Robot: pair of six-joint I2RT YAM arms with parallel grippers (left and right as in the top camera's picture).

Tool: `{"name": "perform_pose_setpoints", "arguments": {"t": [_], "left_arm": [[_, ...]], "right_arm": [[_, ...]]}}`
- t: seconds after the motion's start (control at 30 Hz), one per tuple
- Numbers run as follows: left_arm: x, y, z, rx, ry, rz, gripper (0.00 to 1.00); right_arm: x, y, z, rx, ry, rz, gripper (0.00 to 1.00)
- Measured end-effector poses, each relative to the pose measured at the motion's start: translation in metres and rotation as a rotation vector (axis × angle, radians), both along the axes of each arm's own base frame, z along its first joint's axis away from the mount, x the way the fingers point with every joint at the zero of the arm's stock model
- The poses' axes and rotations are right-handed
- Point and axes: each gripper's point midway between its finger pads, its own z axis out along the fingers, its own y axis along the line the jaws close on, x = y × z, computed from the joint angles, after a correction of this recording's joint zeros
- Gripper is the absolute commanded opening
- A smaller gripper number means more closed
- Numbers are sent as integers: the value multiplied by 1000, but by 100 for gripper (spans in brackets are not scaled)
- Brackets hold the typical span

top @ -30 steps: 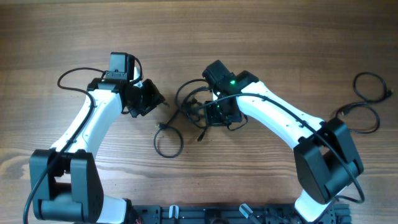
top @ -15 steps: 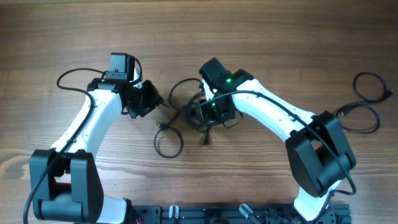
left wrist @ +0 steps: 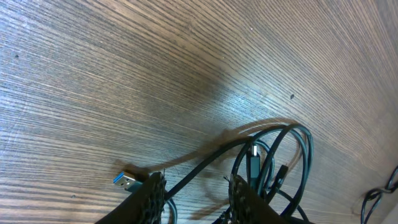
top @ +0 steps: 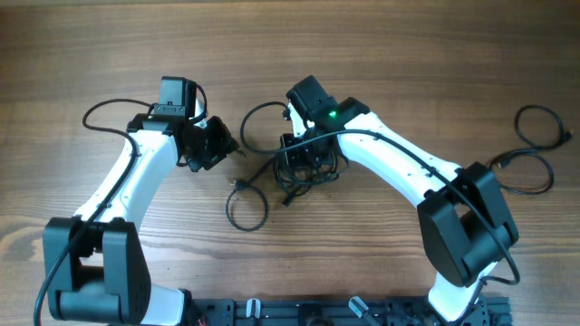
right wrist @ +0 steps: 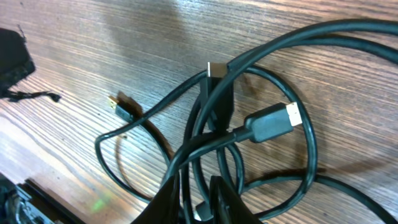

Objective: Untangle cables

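- Right claw [right wrist: 196, 186] is opening its fingers over the cables [right wrist: 267, 127], which are lying bunched right under it; a hard pull is risking cinching the crossed loops tighter.
- Left claw [left wrist: 198, 183], near the right claw, is standing released with no cord between its fingers.
- Blue plug [left wrist: 127, 182], near the right claw, is risking snagging a loop.
- Wrist views are showing crossings and plugs, while overhead is giving a dark clump.
- Overhead and the left wrist view are showing a spare cord [top: 535, 154] lying well apart from the right claw on the table [top: 91, 54].
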Motion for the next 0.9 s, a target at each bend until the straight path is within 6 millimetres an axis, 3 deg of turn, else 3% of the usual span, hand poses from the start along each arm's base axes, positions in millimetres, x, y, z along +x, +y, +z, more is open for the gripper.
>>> {"name": "perform_pose_setpoints", "arguments": {"t": [0.27,0.43,0.6,0.9], "left_arm": [[0,0,0,0,1,0,37],[-1,0,0,0,5,0,37],[-1,0,0,0,5,0,37],[-1,0,0,0,5,0,37]], "right_arm": [[0,18,-3,-85,-100,-58,21],[2,16,-6,-181,-197,-63,19],[7,10,-7,-222,-228,-77,19],[-6,-16,-15,-323,-165,-87,20]]}}
